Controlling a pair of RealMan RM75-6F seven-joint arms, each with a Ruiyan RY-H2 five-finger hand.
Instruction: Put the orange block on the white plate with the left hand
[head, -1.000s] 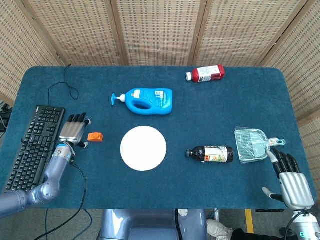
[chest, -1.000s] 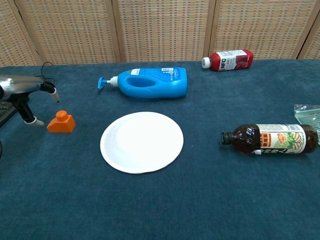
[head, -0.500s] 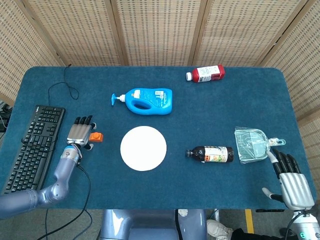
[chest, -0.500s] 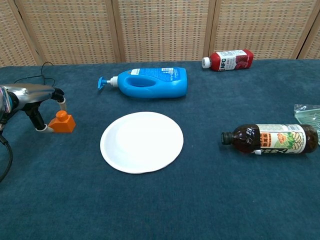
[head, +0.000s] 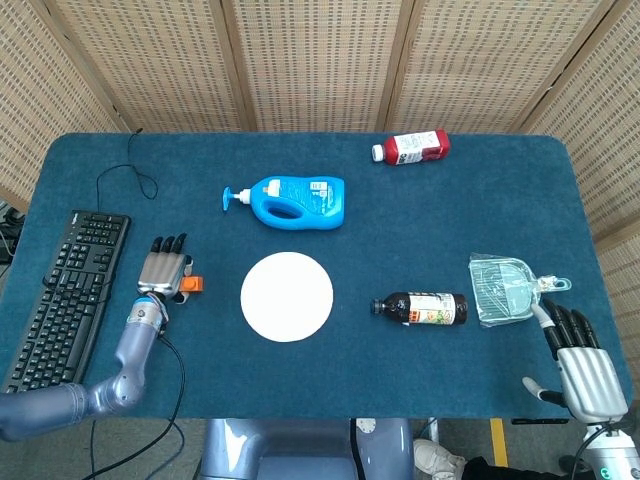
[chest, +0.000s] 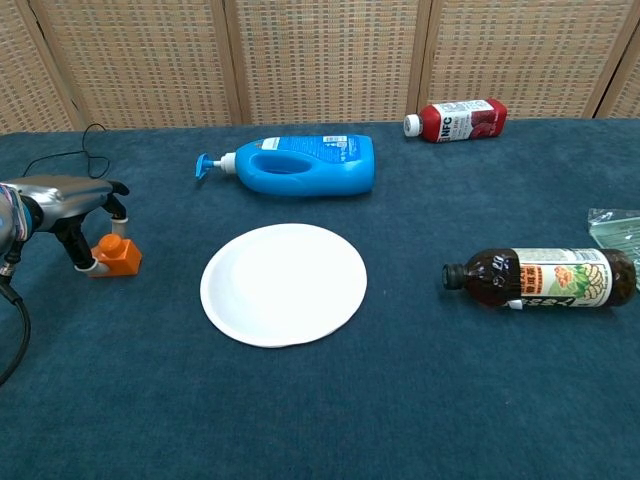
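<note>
The orange block (head: 193, 285) (chest: 118, 255) sits on the blue tablecloth, left of the white plate (head: 287, 296) (chest: 283, 283). My left hand (head: 164, 271) (chest: 58, 199) is over the block's left side. Its thumb is against the near left face and a finger is against the far side behind the stud, so it pinches the block. The block looks slightly turned and still touches the cloth. A hand's width of cloth separates it from the plate. My right hand (head: 584, 363) lies at the front right corner, fingers apart and holding nothing; the chest view does not show it.
A black keyboard (head: 65, 295) and its cable (head: 122, 176) lie left of my left hand. A blue detergent bottle (head: 290, 200) (chest: 295, 165) lies behind the plate and a red bottle (head: 412, 148) (chest: 460, 119) at the back. A dark bottle (head: 422, 308) (chest: 540, 277) and a clear plastic scoop (head: 505, 290) lie to the right.
My left hand moved right to the block and its thumb and finger closed on it. The block shifted slightly toward the front and turned. The right hand stayed still.
</note>
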